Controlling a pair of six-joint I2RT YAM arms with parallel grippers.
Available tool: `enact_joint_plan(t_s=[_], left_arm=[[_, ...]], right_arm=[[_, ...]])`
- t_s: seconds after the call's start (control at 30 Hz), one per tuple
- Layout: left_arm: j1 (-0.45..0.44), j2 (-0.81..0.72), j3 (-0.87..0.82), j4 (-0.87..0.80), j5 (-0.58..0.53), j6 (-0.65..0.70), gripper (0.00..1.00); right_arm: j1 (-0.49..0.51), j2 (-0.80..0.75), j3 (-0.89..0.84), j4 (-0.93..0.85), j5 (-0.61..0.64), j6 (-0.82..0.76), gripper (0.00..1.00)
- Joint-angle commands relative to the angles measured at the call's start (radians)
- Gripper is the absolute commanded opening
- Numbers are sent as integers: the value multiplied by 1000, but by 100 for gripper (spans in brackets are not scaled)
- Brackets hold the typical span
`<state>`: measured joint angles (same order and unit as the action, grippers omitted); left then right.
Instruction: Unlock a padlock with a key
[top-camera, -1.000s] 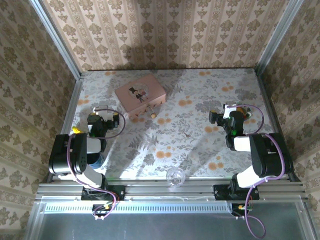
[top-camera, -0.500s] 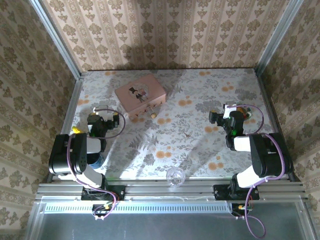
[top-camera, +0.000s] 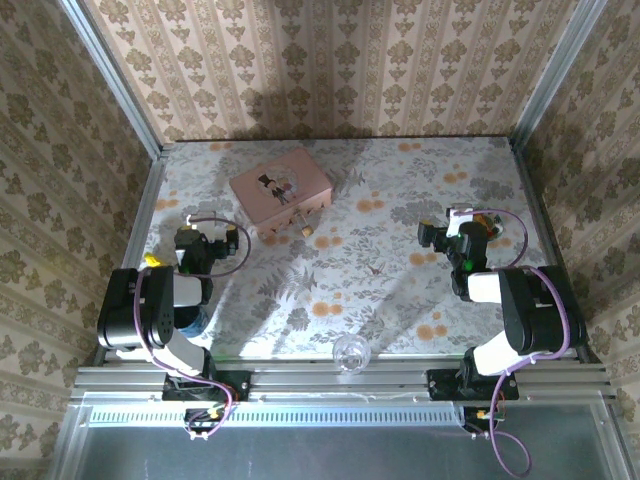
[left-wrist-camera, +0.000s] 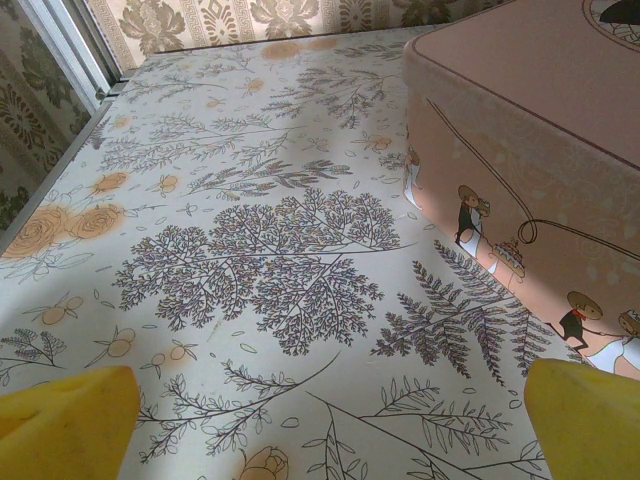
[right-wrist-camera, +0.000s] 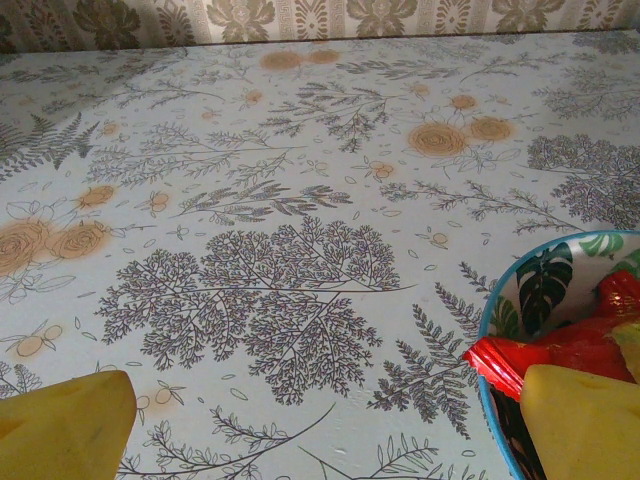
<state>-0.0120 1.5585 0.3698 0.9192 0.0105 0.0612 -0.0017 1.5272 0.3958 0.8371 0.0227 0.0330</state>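
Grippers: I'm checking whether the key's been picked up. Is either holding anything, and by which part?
Nothing is held. The left gripper and the right gripper both stand open and empty.

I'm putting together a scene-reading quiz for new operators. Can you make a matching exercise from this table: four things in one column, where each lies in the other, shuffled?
Things:
1. pink box
2. padlock
3. glass ball
4. blue-rimmed bowl

Places:
A. middle of the table's near edge
B. far left part of the table
C. just off the box's near side
D. right side of the table, red wrapper inside

Pairs: 1-B, 2-C, 3-A, 4-D
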Motion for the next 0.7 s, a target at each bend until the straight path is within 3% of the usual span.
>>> enact_joint_plan(t_s=[0.0, 0.33, 0.67], left_arm=[[-1, -1, 15, 15, 2, 12, 100], [-3, -109, -50, 46, -65, -8, 100], [-8, -341, -42, -161, -155, -62, 100]], right_arm=[[3, -1, 15, 5, 2, 2, 100], [6, -55, 36, -75, 18, 4, 100], [10, -212, 61, -274, 142, 72, 100]])
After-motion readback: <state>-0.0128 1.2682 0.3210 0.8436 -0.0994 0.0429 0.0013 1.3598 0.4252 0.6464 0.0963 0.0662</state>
